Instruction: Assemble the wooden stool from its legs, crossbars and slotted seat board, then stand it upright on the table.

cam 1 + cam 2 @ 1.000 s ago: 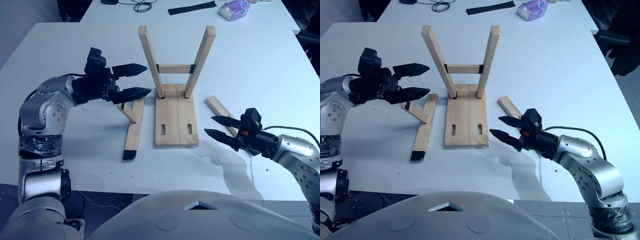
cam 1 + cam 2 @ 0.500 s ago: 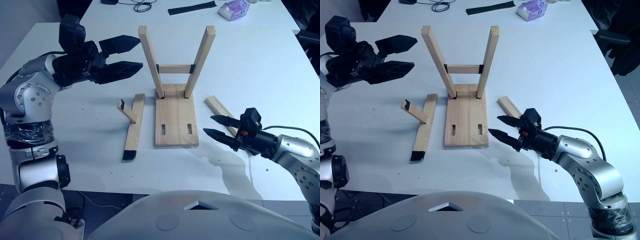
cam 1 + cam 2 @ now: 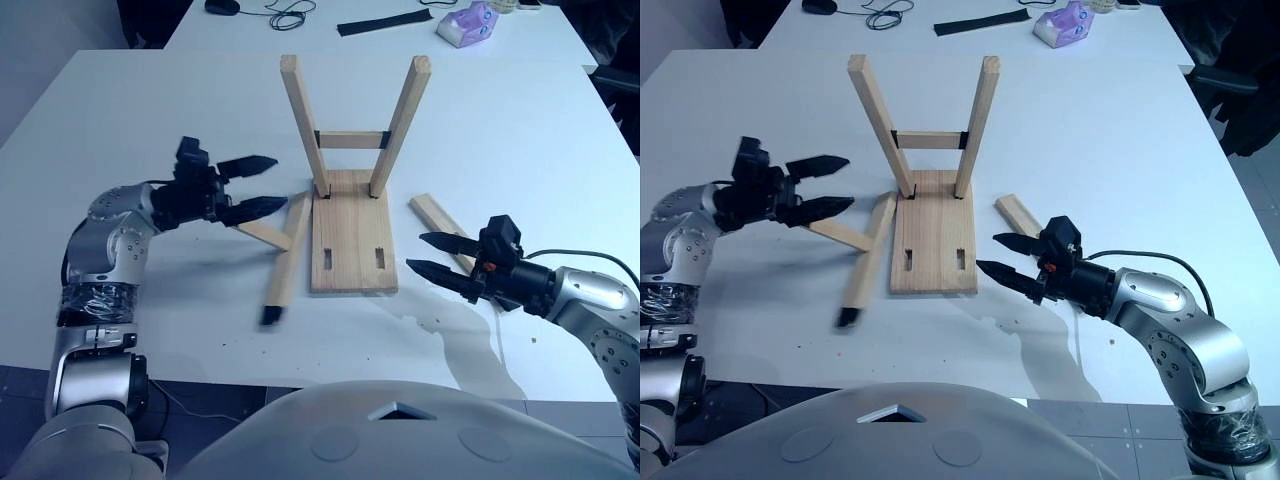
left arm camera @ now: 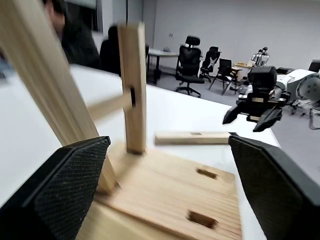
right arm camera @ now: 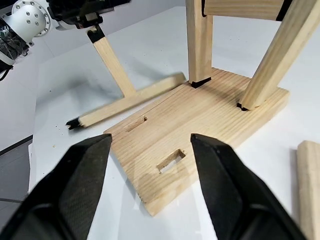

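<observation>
Starting at your left gripper (image 3: 277, 181), you have its fingers spread wide on nothing, just beside the stub of the leg-and-crossbar piece (image 3: 285, 260), which lies against the seat board (image 3: 352, 275). Your right gripper (image 3: 416, 251) hovers released near the loose leg (image 3: 437, 214). One leg pair (image 3: 303, 120) stands in the far slots. The near slots (image 3: 328, 258) are empty, so roughly half remains, plus righting it on the tabletop (image 3: 150, 100).

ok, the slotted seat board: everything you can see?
The seat board is a pale wooden rectangle lying flat on the white table. Its two near slots are empty; two legs joined by a crossbar stand at its far end. A loose leg appears to touch its far left corner. The right gripper hovers open beside its right edge, apart.
</observation>
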Robot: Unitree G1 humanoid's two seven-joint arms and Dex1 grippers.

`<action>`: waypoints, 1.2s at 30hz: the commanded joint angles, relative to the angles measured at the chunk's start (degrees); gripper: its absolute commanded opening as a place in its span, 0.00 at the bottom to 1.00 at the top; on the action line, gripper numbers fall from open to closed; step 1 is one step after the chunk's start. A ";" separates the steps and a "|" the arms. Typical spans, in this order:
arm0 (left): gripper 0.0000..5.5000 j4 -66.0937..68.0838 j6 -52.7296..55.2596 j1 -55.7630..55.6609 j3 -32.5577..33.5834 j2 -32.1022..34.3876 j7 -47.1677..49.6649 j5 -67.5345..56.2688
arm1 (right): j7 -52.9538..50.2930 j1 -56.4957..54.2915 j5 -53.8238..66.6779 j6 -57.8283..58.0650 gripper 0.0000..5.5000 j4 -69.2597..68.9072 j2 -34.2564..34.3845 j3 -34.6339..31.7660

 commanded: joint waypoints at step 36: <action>0.80 -38.92 9.79 18.38 -18.65 8.40 20.05 11.15 | -3.36 3.70 -0.04 -0.87 0.53 -2.87 2.76 -0.25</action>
